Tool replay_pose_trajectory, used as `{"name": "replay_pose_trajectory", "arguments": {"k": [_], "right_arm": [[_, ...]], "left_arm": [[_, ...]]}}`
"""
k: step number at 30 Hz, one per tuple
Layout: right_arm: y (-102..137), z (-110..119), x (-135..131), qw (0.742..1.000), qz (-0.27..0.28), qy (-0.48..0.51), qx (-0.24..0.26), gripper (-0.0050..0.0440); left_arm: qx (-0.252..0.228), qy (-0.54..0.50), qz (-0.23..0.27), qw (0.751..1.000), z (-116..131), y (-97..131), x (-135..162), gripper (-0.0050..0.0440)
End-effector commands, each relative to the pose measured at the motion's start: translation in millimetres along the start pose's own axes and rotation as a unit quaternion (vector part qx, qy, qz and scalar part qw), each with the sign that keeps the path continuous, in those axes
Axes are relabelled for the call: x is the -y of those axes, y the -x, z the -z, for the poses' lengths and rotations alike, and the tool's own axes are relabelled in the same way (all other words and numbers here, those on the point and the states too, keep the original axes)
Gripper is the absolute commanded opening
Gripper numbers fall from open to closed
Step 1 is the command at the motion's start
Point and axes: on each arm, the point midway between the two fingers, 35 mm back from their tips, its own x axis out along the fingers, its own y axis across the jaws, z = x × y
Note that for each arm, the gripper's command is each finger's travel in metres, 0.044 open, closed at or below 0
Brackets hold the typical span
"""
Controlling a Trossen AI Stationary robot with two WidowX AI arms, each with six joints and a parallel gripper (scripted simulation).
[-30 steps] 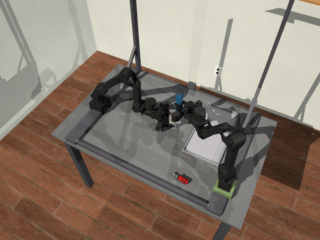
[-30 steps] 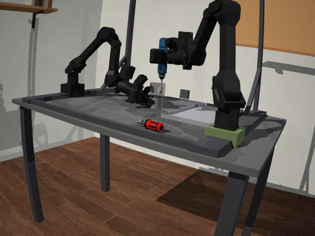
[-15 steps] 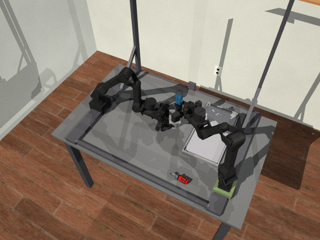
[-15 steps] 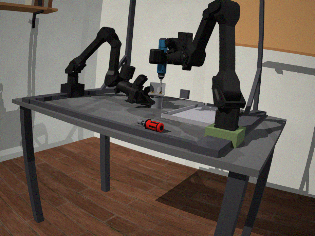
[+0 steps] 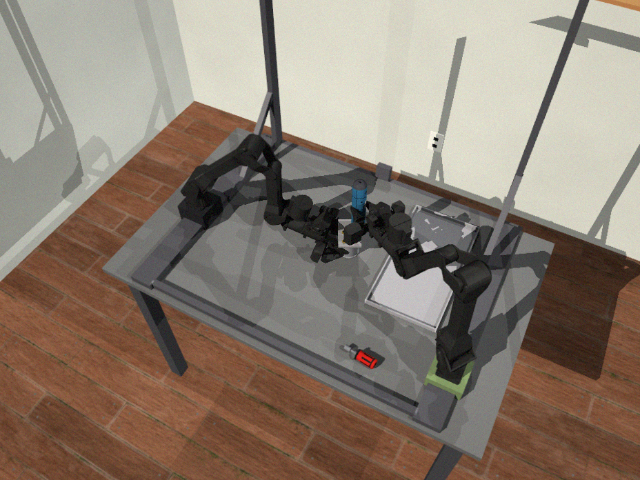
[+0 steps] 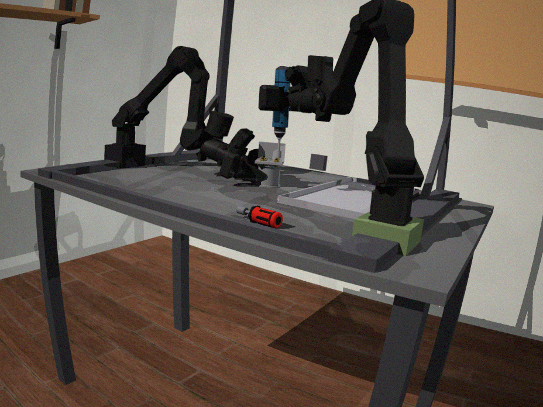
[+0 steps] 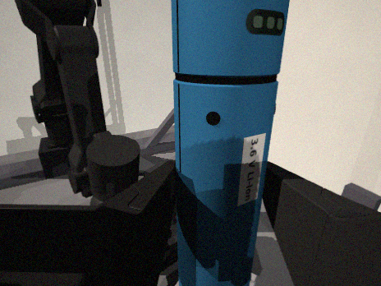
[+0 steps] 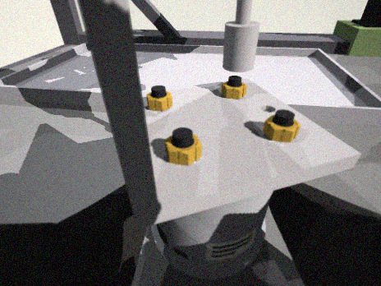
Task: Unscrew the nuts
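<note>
Joint module (image 5: 352, 252) (image 6: 271, 176) (image 8: 185, 230), centre of the top view: right pincer (image 5: 333, 240) (image 6: 258, 168) (image 8: 209, 230) part-open, looks closed round it. Left pincer (image 5: 356, 219) (image 6: 280, 98) (image 7: 222, 177) about half-open, clamped on nut driver (image 5: 358, 195) (image 6: 281, 119) (image 7: 222, 103) (image 8: 240, 47).

Risks?

Socket's just above the farthest nut (image 8: 234, 89). Off-axis press rides its edge, could tip the unfixed module. Weak brace: torque spins it.

And the rest?

All four on studs. Driver tilt could clip a neighbour.

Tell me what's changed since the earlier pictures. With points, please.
Nothing has clearly moved, been taken hold of or let go. The left gripper (image 5: 358, 219) (image 6: 280, 98) (image 7: 218, 169) still holds the electric nut driver (image 5: 358, 195) (image 6: 280, 119) (image 7: 226, 103) (image 8: 240, 47) upright; the joint module (image 5: 352, 253) (image 6: 270, 176) (image 8: 193, 232) still stands, and the red-handled tool (image 5: 365, 358) (image 6: 265, 216) lies where it was.
</note>
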Motion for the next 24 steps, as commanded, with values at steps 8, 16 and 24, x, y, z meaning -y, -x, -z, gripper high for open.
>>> {"name": "replay_pose_trajectory", "arguments": {"k": [8, 16, 24], "right_arm": [[-1, -16, 0, 1.0, 0.0, -0.001, 0.019, 0.0242], [-1, -16, 0, 1.0, 0.0, -0.001, 0.019, 0.0242], [-1, -16, 0, 1.0, 0.0, -0.001, 0.019, 0.0242]], "left_arm": [[0.034, 0.001, -0.001, 0.999, -39, 0, -3, 0.0162], [0.037, 0.001, -0.002, 0.999, -9, 1, -2, 0.0162], [0.043, 0.001, -0.001, 0.999, -5, -1, 0, 0.0162]]}}
